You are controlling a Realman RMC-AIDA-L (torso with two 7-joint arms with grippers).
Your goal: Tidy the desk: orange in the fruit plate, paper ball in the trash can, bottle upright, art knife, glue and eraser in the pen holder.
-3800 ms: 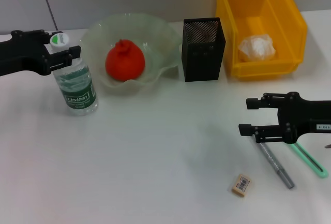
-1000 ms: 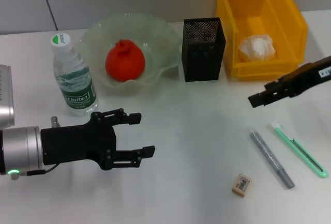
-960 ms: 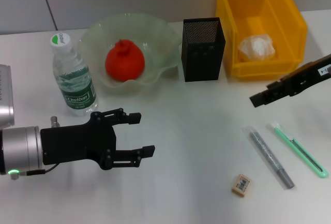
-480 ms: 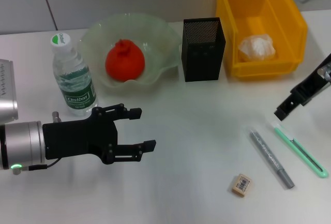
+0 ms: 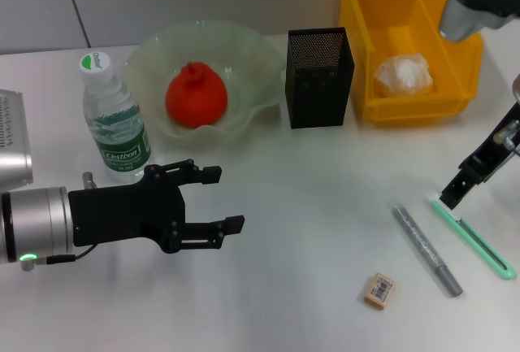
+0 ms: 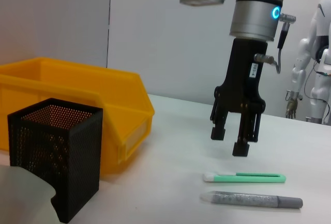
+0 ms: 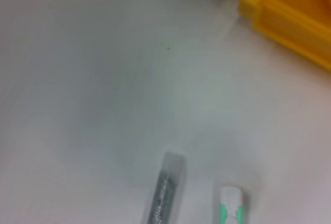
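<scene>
The right gripper (image 6: 238, 140) points straight down with its fingers apart and empty, hanging just above the white-tipped end of the green art knife (image 5: 474, 236), which lies flat on the white surface (image 5: 309, 206). Just beside the knife, on the side toward the robot's left, lies the grey glue stick (image 5: 427, 249), roughly parallel to it. The eraser (image 5: 379, 290) sits near the glue, closer to the robot, apart from both. The left gripper (image 5: 213, 199) is low over the surface in front of the bottle (image 5: 115, 120), fingers spread, holding nothing. The bottle stands upright beside the fruit plate (image 5: 244, 51), and the orange (image 5: 195, 96) rests inside the plate. The pen holder (image 5: 319, 77) stands between the plate and the yellow trash can (image 5: 414, 110); through its mesh I cannot tell whether anything is inside. The paper ball (image 5: 402, 74) lies in the trash can.
</scene>
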